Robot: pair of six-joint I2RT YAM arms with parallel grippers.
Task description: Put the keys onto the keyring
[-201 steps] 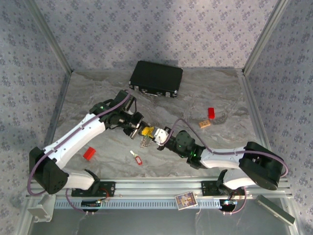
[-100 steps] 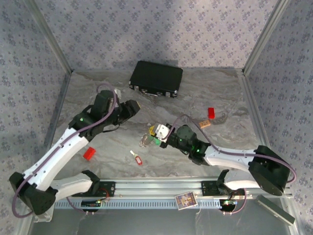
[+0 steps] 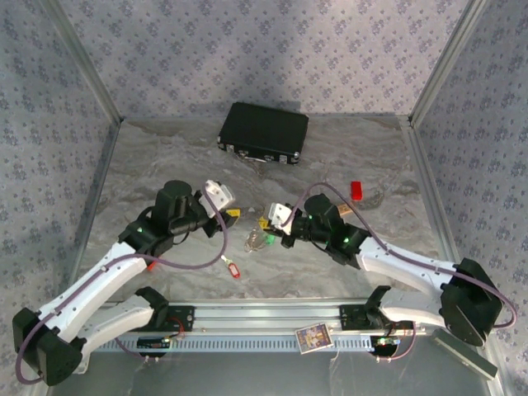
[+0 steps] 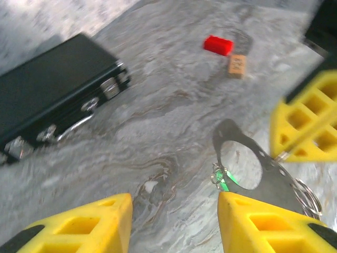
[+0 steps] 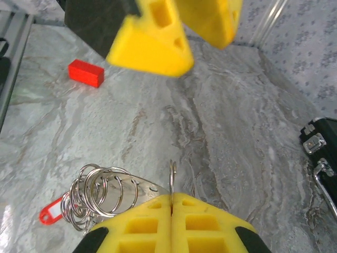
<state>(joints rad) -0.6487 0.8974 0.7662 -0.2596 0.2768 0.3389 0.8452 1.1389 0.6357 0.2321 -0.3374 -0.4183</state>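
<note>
Thin metal keyring point(image 5: 172, 174) edge-on between blocky, latticed yellow right jaws.

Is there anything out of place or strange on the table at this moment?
Nothing looks spilled or damaged. One thing stands out: the red-tag key lies alone on the table, apart from the ring bunch and green tag beside the right gripper, which is shut on the keyring.

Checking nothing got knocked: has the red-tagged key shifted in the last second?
No. The red-tagged key lies where it did, at the same gap from the black case and the near rail.
</note>
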